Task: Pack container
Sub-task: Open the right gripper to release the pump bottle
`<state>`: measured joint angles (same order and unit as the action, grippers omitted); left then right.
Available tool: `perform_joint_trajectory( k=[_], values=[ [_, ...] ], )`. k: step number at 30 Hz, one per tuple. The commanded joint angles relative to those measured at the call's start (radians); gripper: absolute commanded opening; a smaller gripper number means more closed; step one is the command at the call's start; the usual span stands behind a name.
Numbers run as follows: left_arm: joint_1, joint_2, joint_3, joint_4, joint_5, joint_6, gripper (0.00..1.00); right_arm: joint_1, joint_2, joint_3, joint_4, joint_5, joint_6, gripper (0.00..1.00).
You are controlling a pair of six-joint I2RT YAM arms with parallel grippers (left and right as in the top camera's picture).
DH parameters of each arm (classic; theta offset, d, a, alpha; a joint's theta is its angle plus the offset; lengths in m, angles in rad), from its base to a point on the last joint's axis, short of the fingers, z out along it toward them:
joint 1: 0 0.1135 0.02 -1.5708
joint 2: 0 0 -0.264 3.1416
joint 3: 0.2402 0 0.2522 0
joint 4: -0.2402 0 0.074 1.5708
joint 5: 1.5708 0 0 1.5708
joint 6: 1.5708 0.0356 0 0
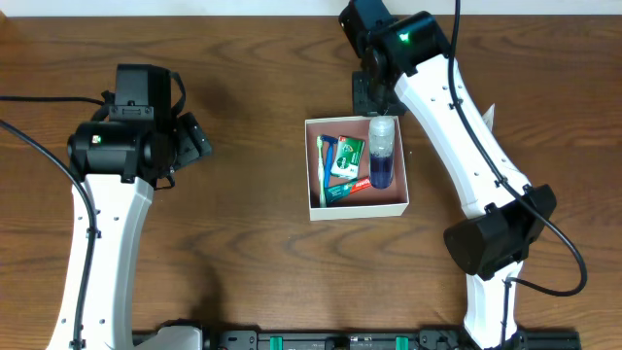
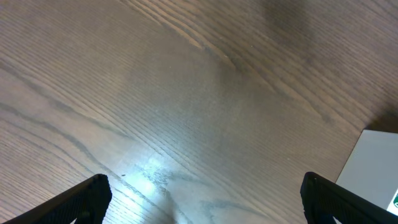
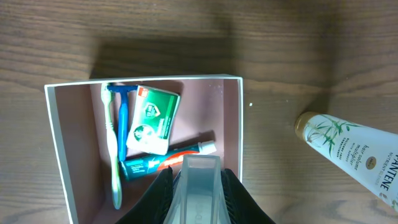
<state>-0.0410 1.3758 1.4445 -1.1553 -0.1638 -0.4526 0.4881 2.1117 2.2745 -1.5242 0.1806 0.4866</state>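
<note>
The container [image 1: 358,207] is a square white-walled box with a pinkish-brown inside at the table's middle; it also shows in the right wrist view [image 3: 143,81]. In it lie a light green toothbrush [image 3: 112,155], a blue razor [image 3: 123,118], a green soap box [image 3: 152,118] and a toothpaste tube [image 3: 149,165]. My right gripper [image 3: 198,177] is shut on a clear bottle [image 1: 382,156] with blue liquid, which lies over the container's right side. My left gripper [image 2: 202,199] is open and empty over bare wood, left of the container.
A white Pantene bottle [image 3: 351,149] lies on the table just right of the container, mostly hidden under my right arm in the overhead view. The container's corner [image 2: 373,168] shows at the right edge of the left wrist view.
</note>
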Motion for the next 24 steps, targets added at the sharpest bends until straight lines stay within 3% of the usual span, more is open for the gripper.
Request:
perform_joint_trajectory(
  k=[1,11,24],
  values=[
    [0.004,0.003,0.001,-0.003,-0.005,-0.016,0.98,-0.006,-0.041,-0.001,0.001,0.014,0.005,0.18],
    [0.004,0.003,0.001,-0.003,-0.005,-0.016,0.98,-0.013,-0.04,-0.014,0.044,0.013,0.002,0.21],
    [0.004,0.003,0.001,-0.003,-0.005,-0.016,0.98,-0.014,-0.04,-0.182,0.175,0.01,-0.01,0.2]
  ],
)
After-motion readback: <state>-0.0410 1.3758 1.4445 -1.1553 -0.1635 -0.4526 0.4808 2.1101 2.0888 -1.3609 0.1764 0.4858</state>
